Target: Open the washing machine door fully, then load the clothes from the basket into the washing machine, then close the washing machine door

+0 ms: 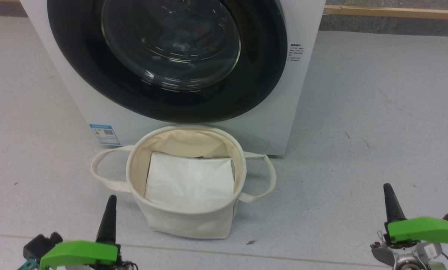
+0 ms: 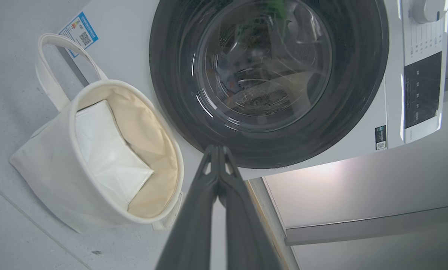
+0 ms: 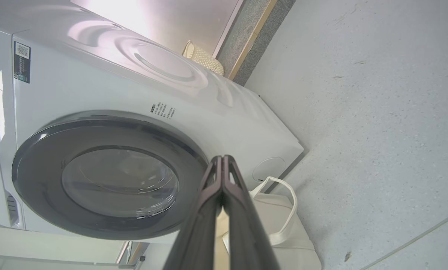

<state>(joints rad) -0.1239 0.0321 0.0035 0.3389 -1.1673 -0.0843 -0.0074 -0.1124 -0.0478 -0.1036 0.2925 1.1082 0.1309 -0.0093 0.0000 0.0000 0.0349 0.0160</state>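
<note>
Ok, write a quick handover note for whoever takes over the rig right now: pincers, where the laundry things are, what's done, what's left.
Left pincer: shut, empty, low by the basket's left side.
Right pincer: shut, empty, off to the basket's right.
Washing machine door: closed on the washing machine.
Basket: upright on the floor just in front of the machine; it holds a flat white liner sheet, no garments visible.
Clothes: faint blue and orange patches behind the door glass, so apparently in the drum.
Done: seemingly all three steps.
Left: probably nothing; check the door is latched.
</note>
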